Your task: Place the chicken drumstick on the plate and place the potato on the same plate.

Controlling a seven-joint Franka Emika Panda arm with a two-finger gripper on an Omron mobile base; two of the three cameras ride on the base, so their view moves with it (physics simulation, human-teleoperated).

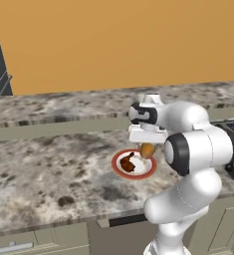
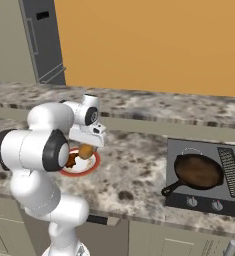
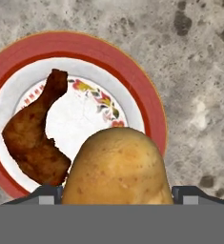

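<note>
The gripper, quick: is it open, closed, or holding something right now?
Gripper: closed on the potato, held above the plate, where the drumstick already lies.

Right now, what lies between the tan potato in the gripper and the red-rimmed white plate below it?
Nothing: in the left base view the tan potato hangs in the gripper above the red-rimmed white plate, air between; the glazed brown drumstick lies beside.

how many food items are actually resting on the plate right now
1. The chicken drumstick lies on the plate. The potato is held in the gripper above the plate, not resting on it.
</note>
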